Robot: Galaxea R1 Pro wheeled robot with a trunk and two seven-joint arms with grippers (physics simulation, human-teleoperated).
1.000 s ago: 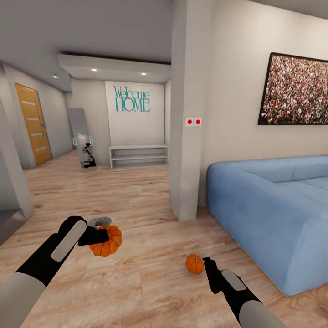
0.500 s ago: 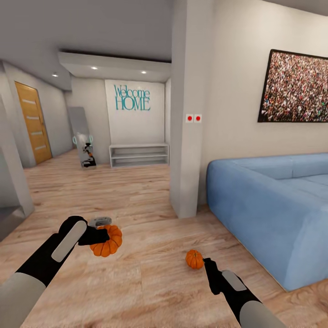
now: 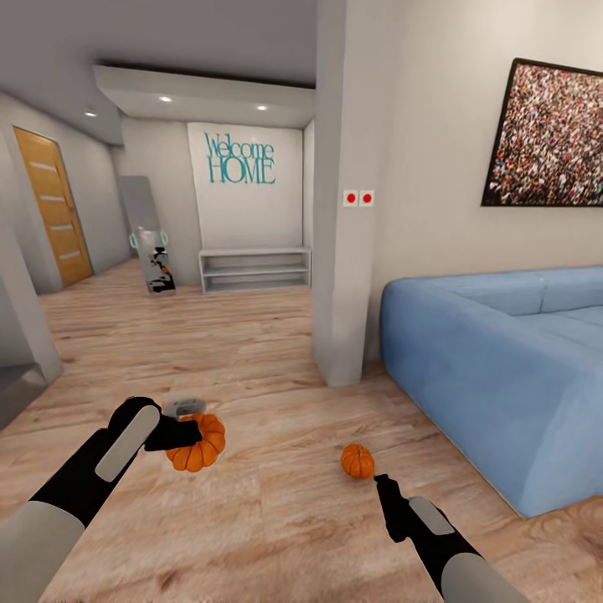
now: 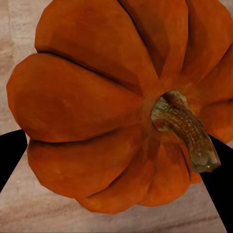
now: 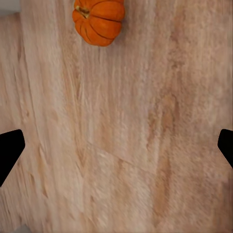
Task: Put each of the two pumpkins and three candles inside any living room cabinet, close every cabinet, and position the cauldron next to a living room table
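Note:
My left gripper (image 3: 193, 435) is shut on a ribbed orange pumpkin (image 3: 198, 444), held just above the wooden floor. Up close in the left wrist view, this pumpkin (image 4: 97, 111) shows its brown stem between the black fingertips (image 4: 10, 156). A grey part of my left gripper shows just behind it. A second, smaller pumpkin (image 3: 358, 461) sits on the floor just beyond my right gripper (image 3: 381, 486). In the right wrist view, that pumpkin (image 5: 98, 22) lies ahead of the open right gripper (image 5: 116, 148), which holds nothing.
A blue sofa (image 3: 502, 368) fills the right side. A white wall pillar (image 3: 342, 251) stands ahead of the pumpkins. Beyond it a hallway holds a low white shelf (image 3: 255, 270), a leaning mirror (image 3: 151, 243) and a wooden door (image 3: 54, 209). Open wood floor (image 3: 276, 519) surrounds the arms.
The whole picture has shifted, so the camera has moved. The floor pumpkin now sits a little farther ahead of my right gripper. Both arms keep their pose, the left still holding its pumpkin.

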